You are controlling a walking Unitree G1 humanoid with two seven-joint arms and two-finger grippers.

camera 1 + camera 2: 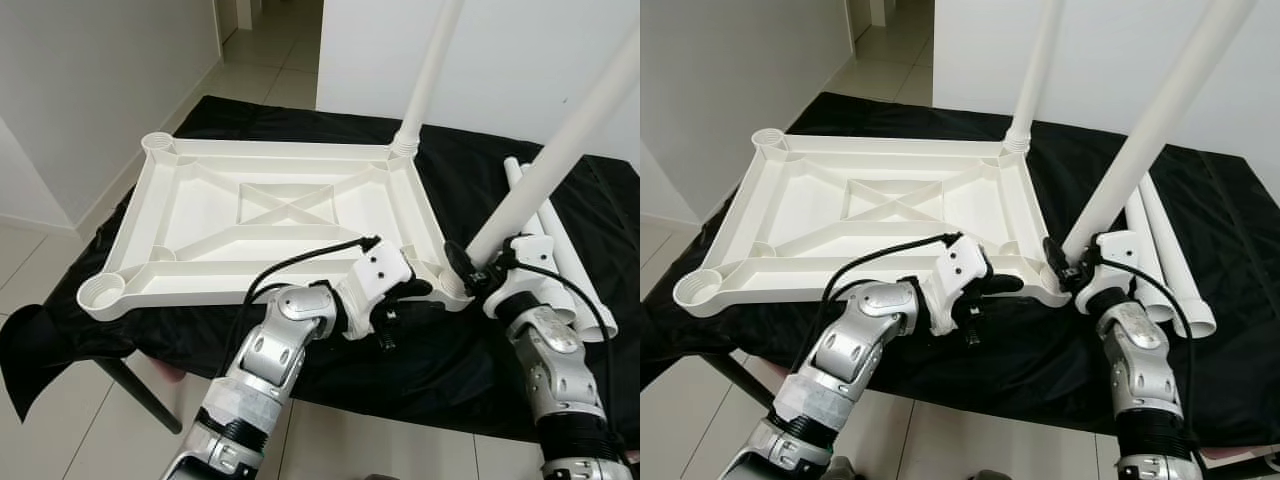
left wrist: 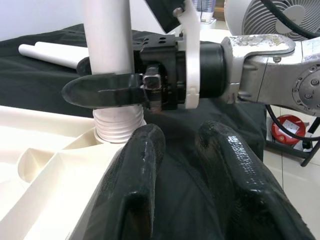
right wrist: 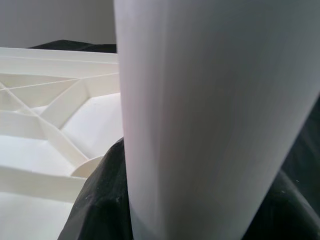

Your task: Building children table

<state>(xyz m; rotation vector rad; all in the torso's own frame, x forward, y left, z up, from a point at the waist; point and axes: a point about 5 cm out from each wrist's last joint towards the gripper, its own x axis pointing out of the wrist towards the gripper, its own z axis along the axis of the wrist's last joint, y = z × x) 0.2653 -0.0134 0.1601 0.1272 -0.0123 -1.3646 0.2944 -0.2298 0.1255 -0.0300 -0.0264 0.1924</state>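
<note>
A white plastic table top (image 1: 150,200) lies upside down on a black cloth. One white leg (image 1: 430,70) stands upright in its far right corner socket. My right gripper (image 1: 470,268) is shut on a second white leg (image 1: 570,140), which leans to the right. Its threaded end (image 2: 117,127) sits at the near right corner socket. My left gripper (image 1: 412,290) is open beside that corner, at the top's near rim, with only black cloth showing between its fingers (image 2: 140,175). The near left socket (image 1: 100,292) and the far left socket (image 1: 158,143) hold no leg.
Two loose white legs (image 1: 560,240) lie on the cloth (image 1: 450,350) to the right of the top. The cloth-covered table ends just before me, with tiled floor (image 1: 60,270) below and to the left. White walls stand left and behind. A fan (image 2: 260,17) stands off to the right.
</note>
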